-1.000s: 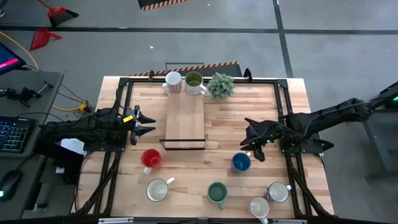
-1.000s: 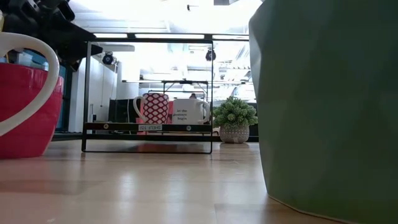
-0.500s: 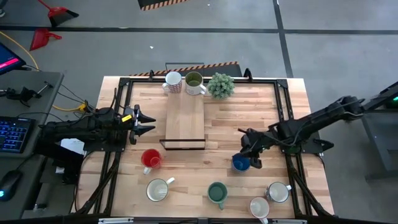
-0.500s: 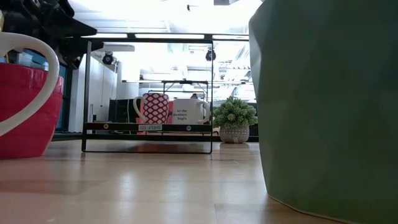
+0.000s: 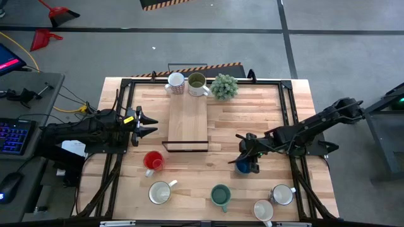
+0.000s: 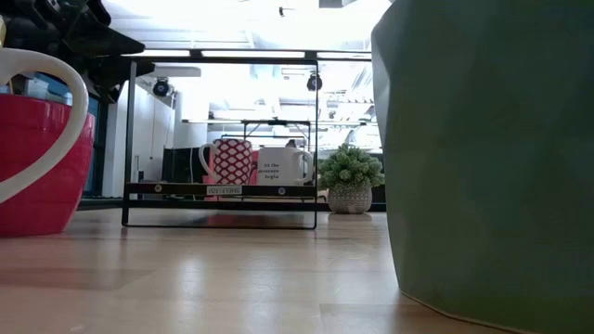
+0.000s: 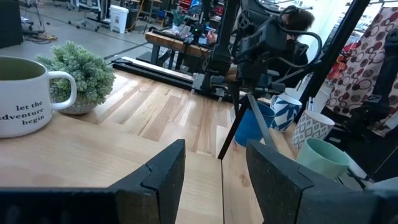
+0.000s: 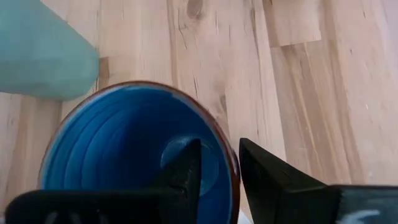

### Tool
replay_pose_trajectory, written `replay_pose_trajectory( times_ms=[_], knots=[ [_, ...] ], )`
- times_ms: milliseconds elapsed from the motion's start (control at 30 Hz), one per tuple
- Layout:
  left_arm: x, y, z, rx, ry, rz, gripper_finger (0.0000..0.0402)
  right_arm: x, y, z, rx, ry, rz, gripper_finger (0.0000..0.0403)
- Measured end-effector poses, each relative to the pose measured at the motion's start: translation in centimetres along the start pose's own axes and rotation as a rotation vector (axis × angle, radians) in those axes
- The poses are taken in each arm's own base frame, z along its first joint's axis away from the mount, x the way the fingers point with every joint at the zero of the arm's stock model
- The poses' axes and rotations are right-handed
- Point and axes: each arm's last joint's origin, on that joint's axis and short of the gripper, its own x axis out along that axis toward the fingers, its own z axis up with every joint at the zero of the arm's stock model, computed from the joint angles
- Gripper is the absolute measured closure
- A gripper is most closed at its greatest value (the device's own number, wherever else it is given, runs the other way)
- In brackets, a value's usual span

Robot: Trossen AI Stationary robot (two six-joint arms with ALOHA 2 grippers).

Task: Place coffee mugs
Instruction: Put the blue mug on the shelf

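The right gripper (image 8: 217, 165) is over the blue mug (image 5: 243, 166), which sits at about 4 o'clock on the desk (image 5: 278, 120). Its jaws are spread, 1 inside the rim and 1 outside. To do this well, go straight down, pinch the wall firmly, then lift slowly. The left gripper (image 5: 151, 126) waits at 9 o'clock, jaws spread.

left gripper (image 5: 153, 125) parted, right gripper (image 5: 247, 165) parted, lowered
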Motion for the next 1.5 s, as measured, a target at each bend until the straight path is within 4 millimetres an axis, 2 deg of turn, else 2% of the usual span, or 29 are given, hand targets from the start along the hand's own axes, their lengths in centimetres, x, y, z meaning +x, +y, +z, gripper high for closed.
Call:
replay_pose_trajectory(
  times_ms=[100, 267, 467, 600, 733, 833, 1000, 1200, 1367, 1500],
  knots=[
    [0.0, 0.0, 0.0, 0.000, 0.000, 0.000, 0.0243, 0.2, 0.0, 0.2, -0.006, -0.029, -0.022, 0.0325],
    [0.0, 0.0, 0.0, 0.001, 0.000, 0.001, 0.0243, 0.2, 0.0, 0.4, -0.003, -0.053, -0.031, 0.0391],
    [0.0, 0.0, 0.0, 0.046, 0.000, 0.001, 0.0243, -0.4, 0.5, 1.5, 0.014, -0.090, -0.041, 0.0398],
    [0.0, 0.0, 0.0, 0.053, 0.000, 0.001, 0.0243, -2.3, 0.7, 3.0, -0.028, -0.045, -0.178, 0.0400],
    [0.0, 0.0, 0.0, 0.054, 0.000, 0.001, 0.0243, -5.5, 0.8, 5.5, -0.088, -0.058, -0.373, 0.0401],
    [0.0, 0.0, 0.0, 0.054, 0.000, 0.001, 0.0243, -7.8, 0.2, 7.6, -0.112, -0.088, -0.459, 0.0402],
    [0.0, 0.0, 0.0, 0.054, 0.000, 0.000, 0.0243, -10.6, -2.9, 10.9, -0.095, -0.159, -0.528, 0.0402],
    [0.0, 0.0, 0.0, 0.054, 0.000, 0.000, 0.0243, -12.9, -9.5, 13.7, 0.006, -0.276, -0.475, 0.0402],
    [0.0, 0.0, 0.0, 0.053, 0.000, 0.001, 0.0243, -12.4, -14.1, 16.1, 0.038, -0.293, -0.452, 0.0403],
    [0.0, 0.0, 0.0, 0.053, 0.000, 0.001, 0.0243, -10.7, -16.2, 19.0, -0.001, -0.247, -0.425, 0.0403]
  ],
)
